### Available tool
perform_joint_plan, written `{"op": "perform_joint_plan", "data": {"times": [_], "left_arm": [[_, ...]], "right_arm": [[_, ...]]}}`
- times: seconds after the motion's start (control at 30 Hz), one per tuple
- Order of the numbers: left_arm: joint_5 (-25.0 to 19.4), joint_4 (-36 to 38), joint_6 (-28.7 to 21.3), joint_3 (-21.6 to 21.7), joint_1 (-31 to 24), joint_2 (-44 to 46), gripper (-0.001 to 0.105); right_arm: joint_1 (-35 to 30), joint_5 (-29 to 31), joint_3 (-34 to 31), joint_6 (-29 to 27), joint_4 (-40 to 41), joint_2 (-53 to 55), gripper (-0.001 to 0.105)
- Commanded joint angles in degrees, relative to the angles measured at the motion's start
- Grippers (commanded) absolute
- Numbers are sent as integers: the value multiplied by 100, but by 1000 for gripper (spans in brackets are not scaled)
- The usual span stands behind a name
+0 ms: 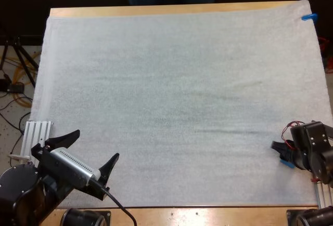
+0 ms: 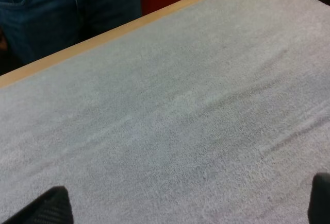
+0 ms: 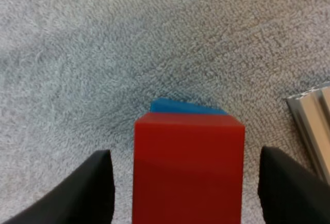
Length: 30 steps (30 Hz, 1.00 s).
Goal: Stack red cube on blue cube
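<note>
left gripper (image 1: 98,144) spread wide, right gripper (image 1: 279,152) also spread apart

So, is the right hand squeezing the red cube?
No, the right hand has its fingers apart, clear of the red cube resting on the blue cube.

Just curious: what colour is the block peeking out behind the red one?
A blue cube, clearest in right wrist view.

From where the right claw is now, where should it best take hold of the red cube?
Take the red cube by its two flat side faces, coming straight down from above: the open right claw straddles them. Stay high on the sides, since the blue cube seems to lie directly beneath.
</note>
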<state>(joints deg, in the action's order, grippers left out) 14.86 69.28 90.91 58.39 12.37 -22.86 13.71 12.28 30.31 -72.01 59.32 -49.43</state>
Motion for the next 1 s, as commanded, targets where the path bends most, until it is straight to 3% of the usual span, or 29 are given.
{"op": "perform_joint_plan", "data": {"times": [0.0,0.33,0.57,0.63,0.8,0.97], "left_arm": [[58,-5,46,45,31,-12,87],[58,-5,46,45,31,-12,87],[58,-5,46,45,31,-12,87],[58,-5,46,45,31,-12,87],[58,-5,7,45,31,-39,87],[-15,-82,8,45,31,-384,87]], "right_arm": [[-24,57,1,31,24,-2,58],[-24,74,158,1,12,-2,58],[-24,122,856,-60,476,26,58],[-24,122,1105,-330,575,25,58],[-24,-116,1815,-1605,476,25,58],[-24,-401,2301,-2082,-41,3,58]]}}
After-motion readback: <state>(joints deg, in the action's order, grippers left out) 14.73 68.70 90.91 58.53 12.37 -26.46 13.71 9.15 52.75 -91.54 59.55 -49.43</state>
